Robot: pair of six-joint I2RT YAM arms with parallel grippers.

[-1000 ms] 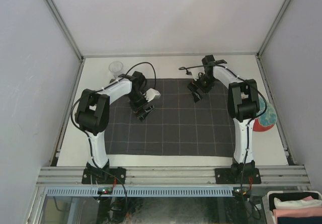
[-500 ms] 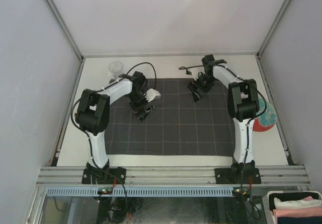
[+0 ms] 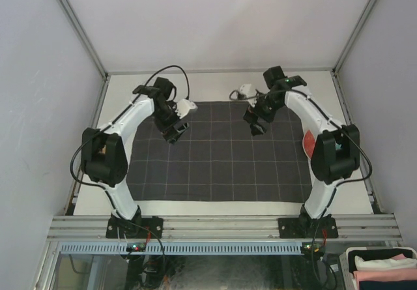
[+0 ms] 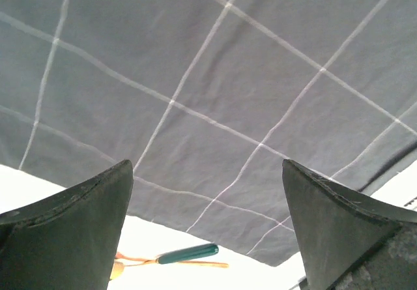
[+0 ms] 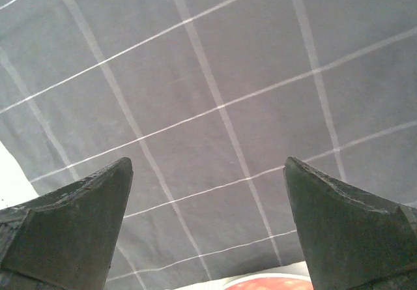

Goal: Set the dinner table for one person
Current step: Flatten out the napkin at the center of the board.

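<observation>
Dinner table: the off-white dinner table (image 3: 215,81) fills the floor of the booth; bare strips of it show along all four sides of the cover
Cover: a dark grey checked cloth (image 3: 221,166) lies flat across the middle, and nothing is set on it yet
Left hand: the left gripper (image 3: 174,130) hangs over the cloth's far left part, jaws spread wide and holding nothing – its wrist view shows cloth and, below it, bare tabletop with the teal-handled utensil between the two fingers (image 4: 78,225)
Right hand: the right gripper (image 3: 255,124) hangs over the far right part, also wide open and empty, with mostly checked fabric between its fingers (image 5: 71,225)
Place setting so far: not begun, by my reading
Plate: a red plate (image 3: 307,144) shows as a sliver at the cloth's right edge, mostly hidden behind the right arm (image 3: 329,153); its rim also peeks in at the bottom of the right wrist view (image 5: 260,282)
Utensil: a teal-handled utensil (image 4: 187,253) lies on bare tabletop just past the cloth's edge, long axis roughly along that edge; it is too small to find from above
Key relation: the plate lies to the right of the right gripper and nearer the bases, well apart from the left one – so the right arm looks the natural one to fetch it
Risk: the plate sits tucked close under that arm, so reaching it likely calls for folding back first
</observation>
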